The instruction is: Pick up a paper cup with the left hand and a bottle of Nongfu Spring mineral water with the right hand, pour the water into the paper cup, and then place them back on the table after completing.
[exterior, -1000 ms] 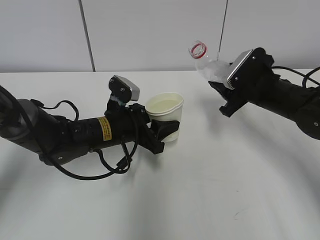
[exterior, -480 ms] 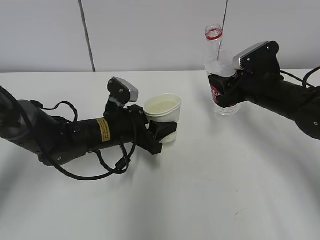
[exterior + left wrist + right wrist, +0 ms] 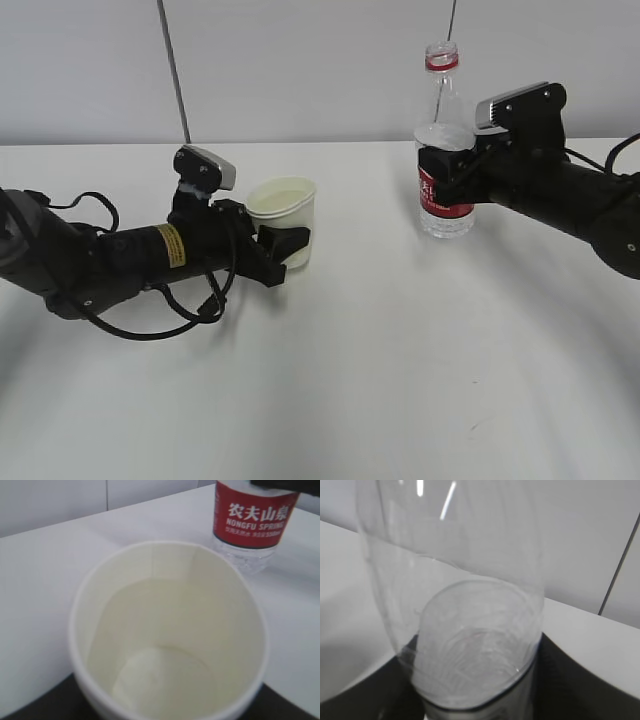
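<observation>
Your right tool (image 3: 447, 182) is clamped on the bottle (image 3: 444, 150) around the red label, and the bottle is held upright with its base still a little above the desk (image 3: 400, 380). Cap's off, red ring at the neck. Left tool (image 3: 285, 247) is clamped round the cup (image 3: 283, 220) low on its wall, and the cup sits upright at desk level, though I can't tell if it's fully touching down.

What matters next: both things are straight ahead of their own tools, long axes vertical, so to my eye, once the bottle is lowered, the release is just a matter of spreading the fingers and backing off along each arm's line. Bottle is off to the cup's right, well apart, so no bumping.

Materials: the bottle is thin clear plastic, ribbed at the bottom, still more than half full. The cup is plain white paper with a rolled rim, a side seam, and clear water (image 3: 170, 645) in it, so it's the one to let go of gently.
</observation>
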`<control>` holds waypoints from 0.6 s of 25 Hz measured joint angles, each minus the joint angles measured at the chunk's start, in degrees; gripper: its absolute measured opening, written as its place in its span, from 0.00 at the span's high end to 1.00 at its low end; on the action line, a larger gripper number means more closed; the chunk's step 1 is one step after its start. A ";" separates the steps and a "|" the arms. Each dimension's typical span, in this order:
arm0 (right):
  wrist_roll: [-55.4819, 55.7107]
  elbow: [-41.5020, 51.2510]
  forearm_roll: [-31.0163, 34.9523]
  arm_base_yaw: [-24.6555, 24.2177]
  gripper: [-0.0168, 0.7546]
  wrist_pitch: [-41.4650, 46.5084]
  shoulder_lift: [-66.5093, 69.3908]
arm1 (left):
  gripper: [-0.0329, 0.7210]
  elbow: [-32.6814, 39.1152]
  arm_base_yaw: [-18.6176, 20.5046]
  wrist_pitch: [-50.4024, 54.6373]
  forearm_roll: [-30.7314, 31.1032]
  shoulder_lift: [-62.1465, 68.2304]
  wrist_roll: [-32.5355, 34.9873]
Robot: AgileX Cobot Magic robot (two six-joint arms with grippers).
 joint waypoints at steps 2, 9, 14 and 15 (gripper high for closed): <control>0.76 0.00 0.00 0.00 0.47 0.00 0.00 | 0.46 0.00 1.11 0.91 0.00 0.00 0.14; 2.82 0.00 0.00 0.00 0.47 0.00 0.00 | 0.46 0.00 4.94 1.44 -0.05 0.00 1.34; 3.01 0.00 0.00 0.00 0.47 0.00 0.00 | 0.46 0.00 7.46 1.59 -0.05 0.00 1.38; 3.01 0.00 0.00 0.00 0.47 0.00 0.00 | 0.46 0.00 7.95 1.62 -0.05 0.00 1.53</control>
